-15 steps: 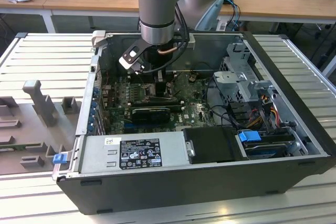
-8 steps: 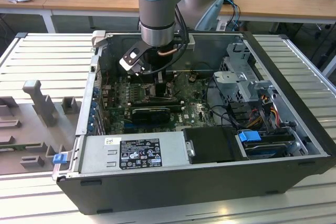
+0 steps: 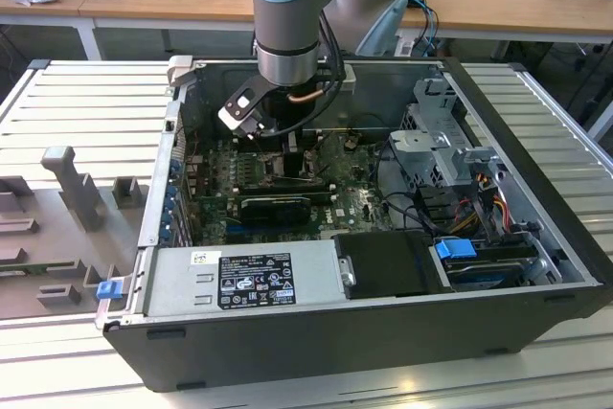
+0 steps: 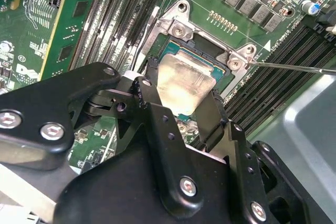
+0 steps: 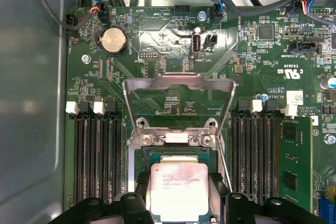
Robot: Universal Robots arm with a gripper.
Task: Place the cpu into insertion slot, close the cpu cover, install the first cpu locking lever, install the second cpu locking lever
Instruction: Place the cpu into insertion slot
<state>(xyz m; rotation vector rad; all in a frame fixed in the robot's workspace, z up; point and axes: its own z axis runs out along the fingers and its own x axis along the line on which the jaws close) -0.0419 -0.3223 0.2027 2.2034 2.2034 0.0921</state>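
Black gripper [image 4: 181, 86] fingers [image 4: 153, 119] lie closest to the lens in both wrist views, clenched on the cpu [image 4: 185, 77] by two opposite edges. The chip's silvery top faces up and a thin green rim shows along one side. It sits over the insertion slot [image 5: 202, 156], though I cannot tell whether it rests in the socket or hangs just above it. At the slot's edge away from the gripper, the cpu cover [image 5: 178, 83] stands raised on its hinge, with bare motherboard [image 5: 157, 51] showing through its square cut-out. A thin metal lever [image 4: 294, 67] runs from one corner of the socket's surround out over the memory slots [image 5: 94, 150] that flank it. Across the exterior view from its left, a grey moulded tray [image 3: 67, 189] lies on the slatted table [image 3: 86, 83] just beside the open computer case [image 3: 335, 342]. A blue latch [image 3: 108, 288] sits at the case's near corner, and the power supply [image 3: 239, 275] runs along its near edge. The arm [image 3: 287, 7] reaches down into the case over the motherboard's far part, and a metal drive cage [image 3: 441, 131] fills the end toward the exterior view's right.
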